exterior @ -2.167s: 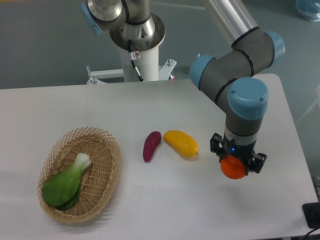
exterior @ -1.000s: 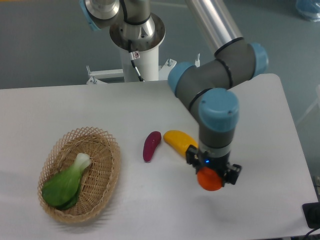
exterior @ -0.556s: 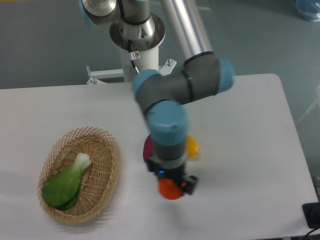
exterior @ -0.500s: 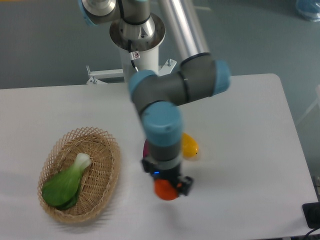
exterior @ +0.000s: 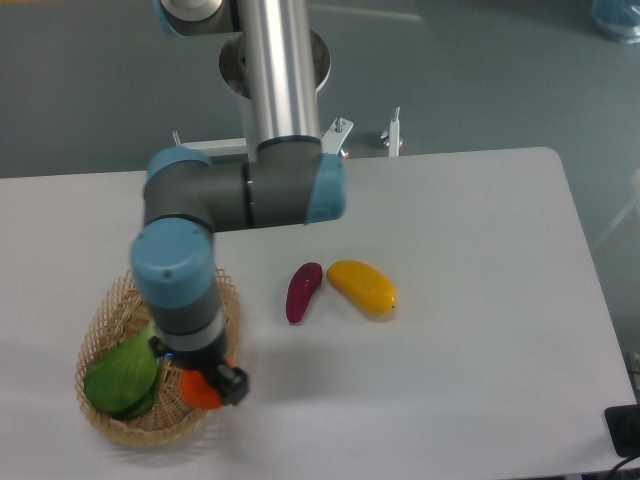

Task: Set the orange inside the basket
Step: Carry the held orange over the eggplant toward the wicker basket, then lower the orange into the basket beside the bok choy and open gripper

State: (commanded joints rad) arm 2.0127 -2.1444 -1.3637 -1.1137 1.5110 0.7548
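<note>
Gripping the orange [exterior: 200,390], the tool [exterior: 205,385] is hanging over the basket [exterior: 110,315] at its 4 o'clock rim, beside the green vegetable [exterior: 122,375] lying inside; a purple fruit [exterior: 304,292] and mango [exterior: 362,287] are sitting on the bench [exterior: 480,300].

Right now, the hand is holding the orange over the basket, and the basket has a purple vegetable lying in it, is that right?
Not quite. In the camera view the hand holds the orange over the basket, but the vegetable in it is green.

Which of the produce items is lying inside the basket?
The green vegetable; the purple fruit and yellow fruit lie on the table, the orange is gripper-held.
</note>
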